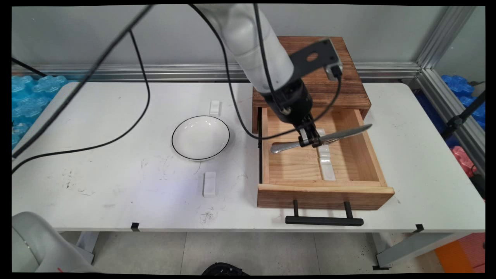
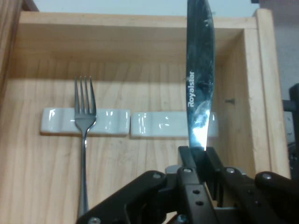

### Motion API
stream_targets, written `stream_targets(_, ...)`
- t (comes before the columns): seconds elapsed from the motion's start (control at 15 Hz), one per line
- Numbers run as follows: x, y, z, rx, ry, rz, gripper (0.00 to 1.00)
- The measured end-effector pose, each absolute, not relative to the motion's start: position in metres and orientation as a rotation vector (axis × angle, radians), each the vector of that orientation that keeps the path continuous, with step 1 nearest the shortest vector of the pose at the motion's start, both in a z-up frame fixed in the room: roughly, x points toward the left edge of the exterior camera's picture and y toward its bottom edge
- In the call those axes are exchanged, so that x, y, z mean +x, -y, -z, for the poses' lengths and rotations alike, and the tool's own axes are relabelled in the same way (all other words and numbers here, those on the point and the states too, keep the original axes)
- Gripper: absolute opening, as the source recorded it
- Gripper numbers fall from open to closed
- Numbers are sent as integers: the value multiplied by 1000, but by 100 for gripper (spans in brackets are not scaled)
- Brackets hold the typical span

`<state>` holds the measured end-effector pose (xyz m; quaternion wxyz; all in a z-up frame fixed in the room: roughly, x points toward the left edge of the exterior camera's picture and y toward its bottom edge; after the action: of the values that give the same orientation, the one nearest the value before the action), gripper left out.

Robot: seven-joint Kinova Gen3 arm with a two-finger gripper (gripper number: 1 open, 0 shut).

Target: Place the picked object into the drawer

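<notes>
A table knife (image 1: 341, 134) is held crosswise above the open drawer (image 1: 362, 155), clamped near its middle between the closed fingers of the gripper (image 1: 311, 140). Its blade reaches over the drawer's right wall, and its handle points toward the left wall. The blade is shiny steel, smeared, and the word "Royalster" is seen on it in the hand view (image 2: 200, 74). Bare drawer floor is left toward the front wall, below the knife. Two white rests (image 2: 126, 122) and a fork (image 2: 84, 140) lying across one of them are shown in the hand view; in the main view the fork is mostly hidden. On the desk (image 1: 116, 186), a white bowl (image 1: 200, 137) sits well to the drawer's left, with one white block (image 1: 209, 184) toward the near edge and another (image 1: 214, 107) toward the far edge. A wooden box (image 1: 329, 77) covers the drawer's back.
</notes>
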<state>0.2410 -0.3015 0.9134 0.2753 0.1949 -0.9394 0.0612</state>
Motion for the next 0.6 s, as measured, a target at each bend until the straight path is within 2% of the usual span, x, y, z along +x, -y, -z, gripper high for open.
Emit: stream_targets(0.6, 213, 321, -849, 598, 2562, -136, 0)
